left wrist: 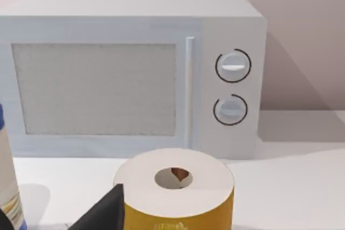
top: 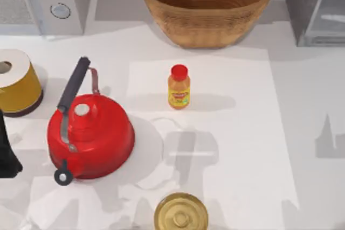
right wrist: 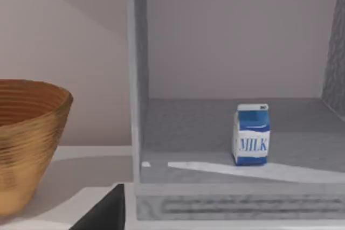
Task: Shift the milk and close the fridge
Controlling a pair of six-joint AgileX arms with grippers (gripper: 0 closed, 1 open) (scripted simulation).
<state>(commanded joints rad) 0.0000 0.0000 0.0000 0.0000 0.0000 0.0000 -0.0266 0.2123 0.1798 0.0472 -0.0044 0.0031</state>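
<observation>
Your left arm (top: 8, 152) sits at the table's left edge as a dark shape beside the red kettle; whether its gripper is open or closed cannot be told. In the left wrist view a dark finger (left wrist: 105, 211) pokes up in front of the yellow roll (left wrist: 175, 192) with its white top and round hole. In the right wrist view one dark finger (right wrist: 105, 211) of your right gripper shows low, in front of the fridge's lower lip; its state cannot be told either.

Straight ahead of your right wrist camera, the fridge (right wrist: 137, 79) stands open, grey walls around a grey floor. The milk (right wrist: 251, 134) stands upright on that floor, apart from both side walls. From above, the fridge (top: 312, 9) fills the table's far right corner.

The wicker basket (top: 207, 6) sits at the middle of the far edge, left of the fridge. The grey appliance with two round knobs (top: 56, 1) holds the far left corner. The orange juice bottle (top: 179, 87) stands upright near the table's middle. The red kettle (top: 90, 136) rests toward the left edge, with the yellow roll behind it at that edge. A round gold lid (top: 181, 214) lies at the near edge.
</observation>
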